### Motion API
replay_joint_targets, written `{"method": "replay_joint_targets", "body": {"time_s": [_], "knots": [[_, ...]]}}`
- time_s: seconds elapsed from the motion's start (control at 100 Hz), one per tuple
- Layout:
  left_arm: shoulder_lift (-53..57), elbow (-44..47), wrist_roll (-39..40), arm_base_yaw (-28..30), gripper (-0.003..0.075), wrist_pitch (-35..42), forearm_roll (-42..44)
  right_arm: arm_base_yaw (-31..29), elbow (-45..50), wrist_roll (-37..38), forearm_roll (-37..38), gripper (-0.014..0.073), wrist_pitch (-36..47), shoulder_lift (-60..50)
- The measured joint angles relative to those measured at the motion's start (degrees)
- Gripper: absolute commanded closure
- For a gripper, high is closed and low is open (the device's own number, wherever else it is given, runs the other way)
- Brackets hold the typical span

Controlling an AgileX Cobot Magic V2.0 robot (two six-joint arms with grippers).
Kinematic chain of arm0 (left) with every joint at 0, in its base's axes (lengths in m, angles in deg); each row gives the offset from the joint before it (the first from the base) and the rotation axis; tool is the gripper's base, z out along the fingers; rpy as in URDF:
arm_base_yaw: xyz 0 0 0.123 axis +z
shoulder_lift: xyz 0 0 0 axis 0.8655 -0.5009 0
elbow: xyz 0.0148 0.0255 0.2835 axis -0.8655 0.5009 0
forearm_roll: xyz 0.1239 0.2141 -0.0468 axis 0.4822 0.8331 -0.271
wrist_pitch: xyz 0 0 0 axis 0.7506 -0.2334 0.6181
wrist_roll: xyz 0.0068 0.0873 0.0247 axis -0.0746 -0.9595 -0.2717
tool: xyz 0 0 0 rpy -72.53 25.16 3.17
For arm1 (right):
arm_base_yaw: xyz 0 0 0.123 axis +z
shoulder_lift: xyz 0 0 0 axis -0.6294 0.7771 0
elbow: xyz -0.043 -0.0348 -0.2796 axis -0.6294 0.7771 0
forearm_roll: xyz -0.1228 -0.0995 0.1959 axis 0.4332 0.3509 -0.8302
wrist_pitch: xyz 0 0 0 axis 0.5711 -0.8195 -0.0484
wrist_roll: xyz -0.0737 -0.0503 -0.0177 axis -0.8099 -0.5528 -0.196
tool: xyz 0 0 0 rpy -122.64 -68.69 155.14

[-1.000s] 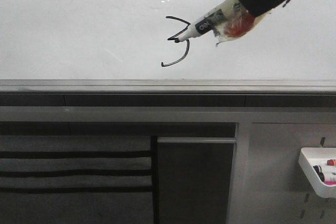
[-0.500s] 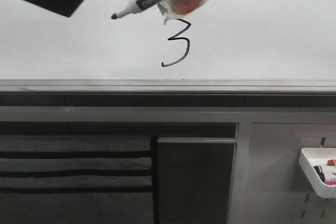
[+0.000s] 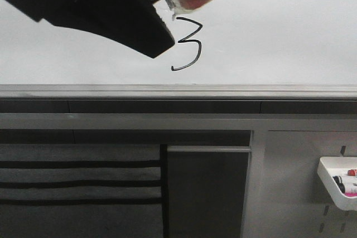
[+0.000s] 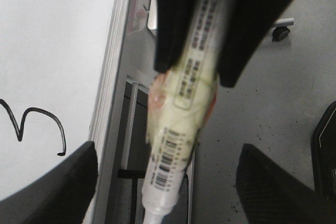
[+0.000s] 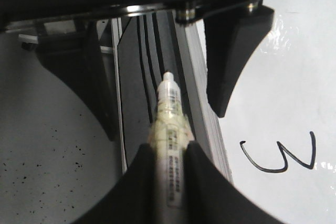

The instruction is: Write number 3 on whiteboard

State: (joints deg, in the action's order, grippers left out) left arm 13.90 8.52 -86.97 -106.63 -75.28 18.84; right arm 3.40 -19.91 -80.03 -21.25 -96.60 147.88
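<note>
Your right gripper [image 5: 169, 169] is clamped tight on the marker [image 5: 169, 129], the two dark fingers pressing its taped barrel from both sides so the uncapped tip points straight out ahead of them; that firm, end-on hold is what a pen needs to draw a steady line. Your left gripper [image 4: 167, 182] stands wide open with nothing between its fingers [image 4: 63, 187], set either side of the marker's tip end without touching it, which reads as a hand placed to receive the pen, though that is only a judgement. In the front view the left arm's dark bulk [image 3: 100, 9] crosses the upper left of the whiteboard [image 3: 290, 37] and hides the marker's tip, so you cannot tell from there how near the tip is to the surface; the wrist views suggest it is off the board. The number 3 [image 3: 188, 45] sits complete on the whiteboard in thin black line, just below and beside the marker, above the grey rail [image 3: 223, 90]. A white tray [image 3: 334, 185] of spare pens hangs low at the right.
</note>
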Motion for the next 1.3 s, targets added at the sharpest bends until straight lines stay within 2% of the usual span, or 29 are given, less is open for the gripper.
{"method": "replay_joint_targets", "body": {"time_s": [0.52, 0.91, 1.01, 1.13, 1.18, 1.23, 1.3], "knots": [[-0.15, -0.44, -0.22, 0.0, 0.0605, 0.52, 0.82, 0.0, 0.0, 0.0, 2.44, 0.064, -0.34, 0.0], [-0.15, -0.44, -1.01, -0.08, 0.0734, 0.34, 1.3, 0.0, 0.0, 0.0, 2.69, 0.0629, -0.47, 0.0], [-0.15, -0.44, -1.01, -0.12, 0.0739, 0.34, 1.3, 0.0, 0.0, -0.1, 2.69, 0.0522, -0.59, 0.0], [-0.15, -0.44, -0.89, -0.21, 0.0739, 0.19, 0.82, 0.0, 0.0, 0.18, 2.69, 0.0292, -0.59, 0.0], [-0.15, -0.44, -0.45, -0.21, 0.0739, 0.31, 0.68, 0.0, 0.0, 0.65, 2.69, 0.0227, -0.59, 0.0], [-0.15, -0.44, 0.76, 0.17, 0.0739, 0.31, 0.23, 0.0, 0.0, 1.22, 2.69, 0.0193, -0.38, -0.15], [-0.15, -0.44, 2.54, 1.72, 0.0739, 0.31, -0.16, -0.87, 0.0, 1.8, 2.69, 0.019, -0.05, -1.15]]}}
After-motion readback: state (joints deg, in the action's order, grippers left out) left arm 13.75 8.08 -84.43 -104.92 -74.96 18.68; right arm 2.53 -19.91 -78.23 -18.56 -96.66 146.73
